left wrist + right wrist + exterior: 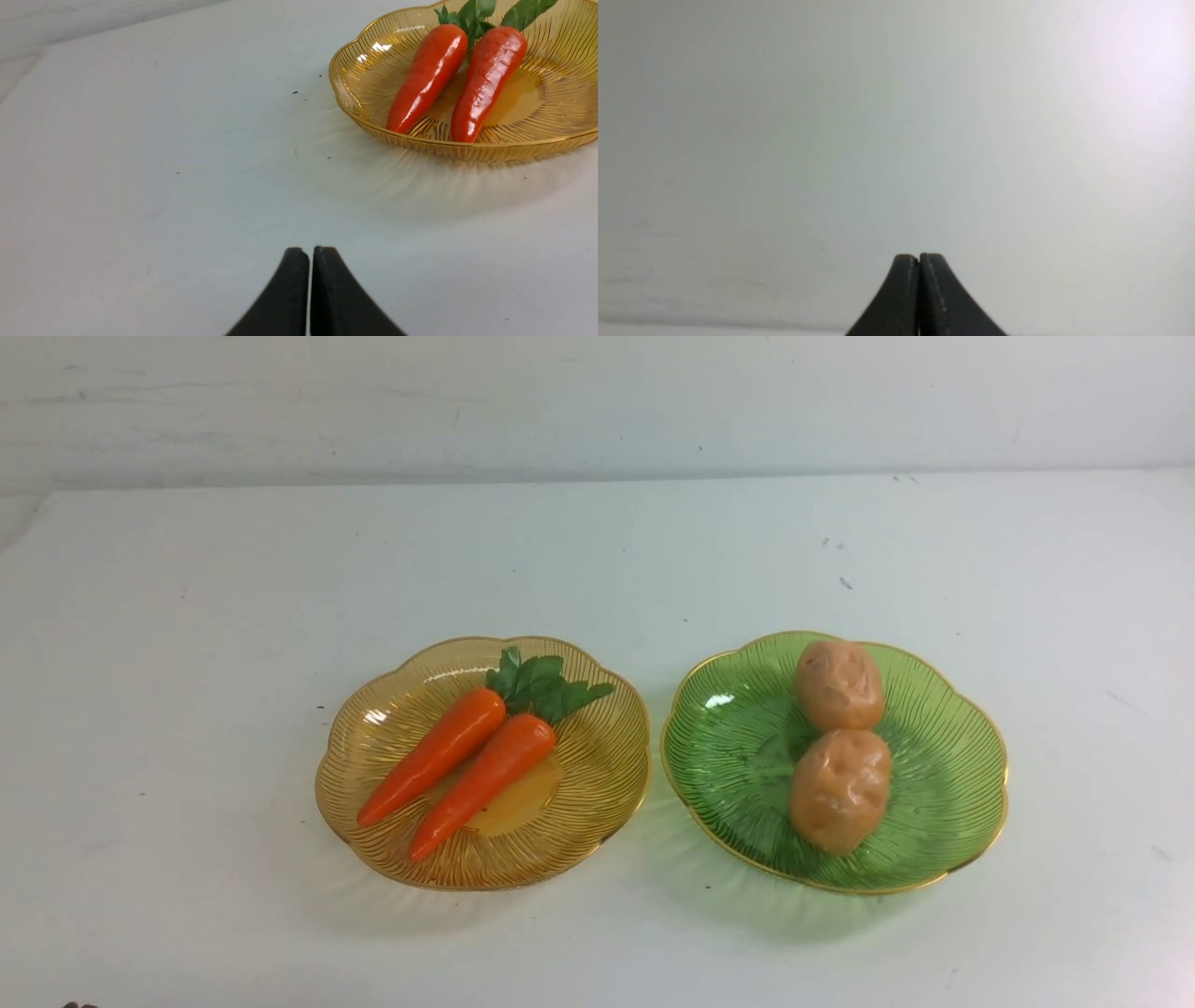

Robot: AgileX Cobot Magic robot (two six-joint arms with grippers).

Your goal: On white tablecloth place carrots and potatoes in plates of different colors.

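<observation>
Two orange carrots [436, 753] [485, 771] lie side by side in the amber plate [597, 803], left of centre on the white tablecloth [187, 709]. Two tan potatoes [839, 683] [840, 790] rest in the green plate [943, 803] to its right. In the left wrist view the carrots [427, 77] [488, 81] and amber plate [355, 79] lie ahead of my left gripper [311, 252], which is shut and empty, well short of the plate. My right gripper [919, 258] is shut and empty, raised high and facing the pale wall. Neither gripper shows in the front view.
A pale wall [597, 401] rises behind the table's far edge. Small dark specks [845, 582] dot the cloth at the back right. The two plates sit close together with a narrow gap between their rims.
</observation>
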